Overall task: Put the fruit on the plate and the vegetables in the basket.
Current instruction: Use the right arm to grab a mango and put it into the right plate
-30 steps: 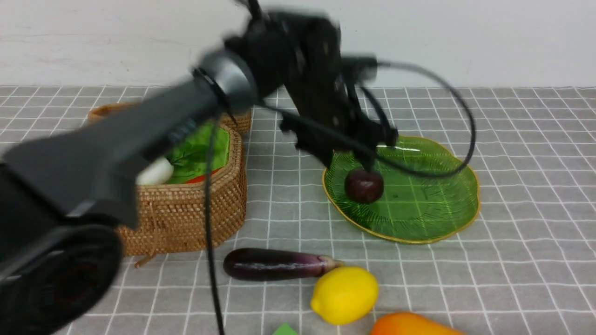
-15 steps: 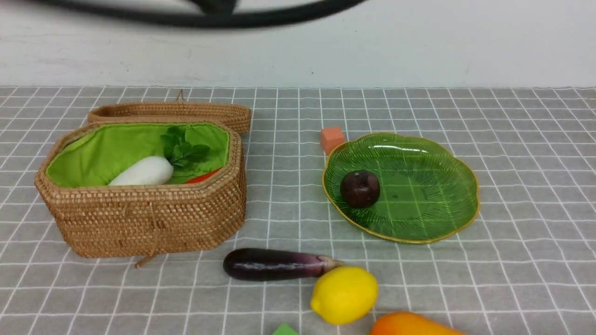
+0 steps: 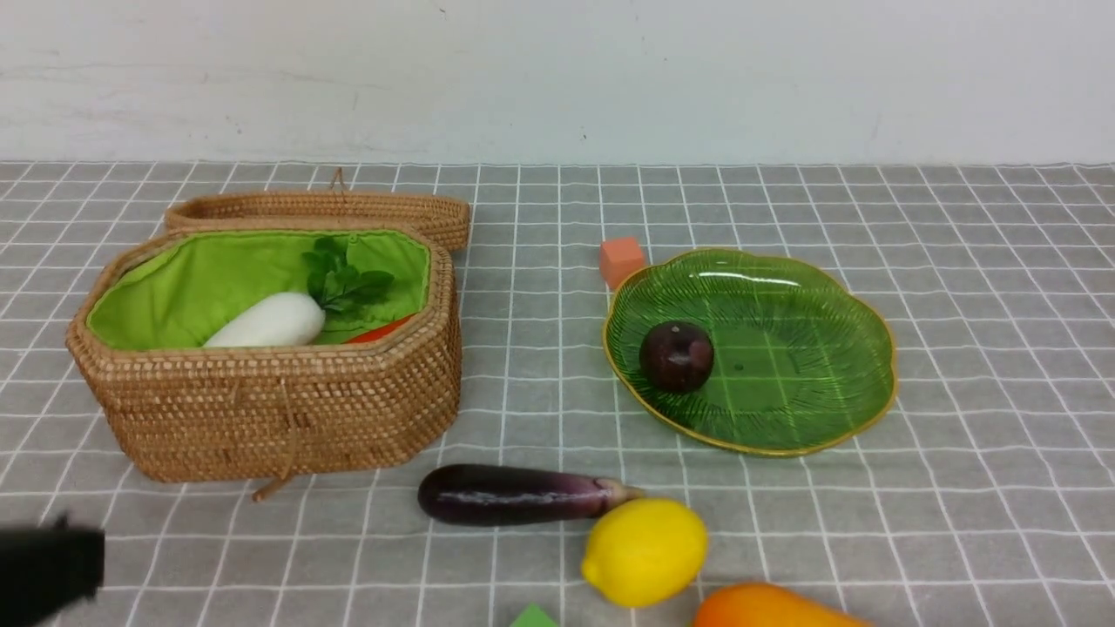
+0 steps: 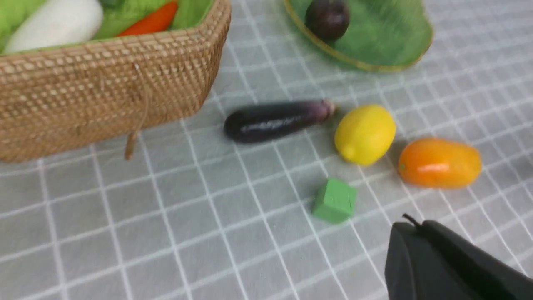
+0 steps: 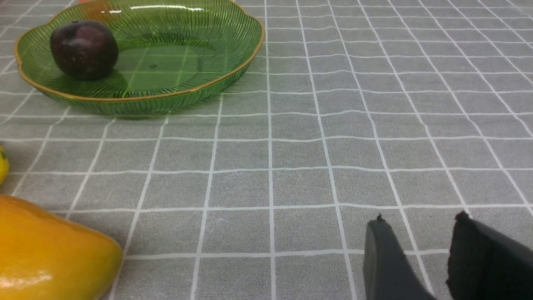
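Note:
A dark maroon plum [image 3: 677, 355] lies on the green plate [image 3: 793, 383], free of both grippers. On the cloth in front lie the purple eggplant [image 3: 514, 494], the yellow lemon [image 3: 645, 550] and the orange mango [image 3: 766, 611], cut by the frame's edge. The open basket [image 3: 279, 418] holds a white radish [image 3: 266, 324] and a red-orange piece [image 3: 379, 331]. My left gripper [image 4: 412, 223] is shut and empty, hovering high at the near left, far from the mango [image 4: 439, 162]. My right gripper [image 5: 420, 218] stands open over bare cloth, right of the plate [image 5: 187, 50].
The basket's lid [image 3: 331, 209] leans behind the basket. A small orange cube [image 3: 621, 259] sits at the plate's far left rim. A green cube [image 4: 335, 200] lies in front of the lemon [image 4: 365, 134]. A dark part of my left arm [image 3: 48, 566] shows at the near left.
My left arm, which hung over the plate with open jaws above the plum, has pulled back to the near left and shut. The plum stays on the plate.

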{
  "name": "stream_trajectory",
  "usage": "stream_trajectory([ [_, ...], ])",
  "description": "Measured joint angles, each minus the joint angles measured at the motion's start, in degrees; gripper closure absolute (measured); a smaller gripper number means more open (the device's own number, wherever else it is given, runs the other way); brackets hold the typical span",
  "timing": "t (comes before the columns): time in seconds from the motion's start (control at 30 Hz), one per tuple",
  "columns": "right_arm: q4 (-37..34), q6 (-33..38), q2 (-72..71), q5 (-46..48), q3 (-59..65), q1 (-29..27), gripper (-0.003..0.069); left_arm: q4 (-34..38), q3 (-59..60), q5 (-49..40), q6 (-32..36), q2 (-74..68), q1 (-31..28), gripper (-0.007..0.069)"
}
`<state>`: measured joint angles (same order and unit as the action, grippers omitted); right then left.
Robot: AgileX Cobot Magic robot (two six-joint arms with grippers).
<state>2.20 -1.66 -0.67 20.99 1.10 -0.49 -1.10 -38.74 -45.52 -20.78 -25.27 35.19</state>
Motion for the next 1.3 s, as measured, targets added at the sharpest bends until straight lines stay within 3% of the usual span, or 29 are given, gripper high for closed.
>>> stream_trajectory([
  [0.17,0.0,0.0,0.0,0.0,0.0,0.0,0.0418,3.1,11.4,4.4,0.0,6.4,0.0,0.0638],
  [0.4,0.0,0.0,0.0,0.0,0.0,0.0,0.0418,9.2,12.4,6.1,0.0,6.5,0.0,0.0638],
  [0.7,0.0,0.0,0.0,0.0,0.0,0.0,0.0418,8.5,12.4,8.3,0.0,6.5,0.0,0.0638],
  [0.9,0.0,0.0,0.0,0.0,0.0,0.0,0.0418,0.6,13.9,16.7,0.0,6.5,0.0,0.0638],
  [0.93,0.0,0.0,0.0,0.0,0.0,0.0,0.0418,-3.7,14.6,21.2,0.0,7.4,-1.2,0.0638],
  [1.03,0.0,0.0,0.0,0.0,0.0,0.0,0.0418,-6.4,16.2,24.9,0.6,9.7,-6.2,0.0637],
  [1.3,0.0,0.0,0.0,0.0,0.0,0.0,0.0418,-6.7,24.3,27.0,5.4,17.1,-26.1,0.0633],
])
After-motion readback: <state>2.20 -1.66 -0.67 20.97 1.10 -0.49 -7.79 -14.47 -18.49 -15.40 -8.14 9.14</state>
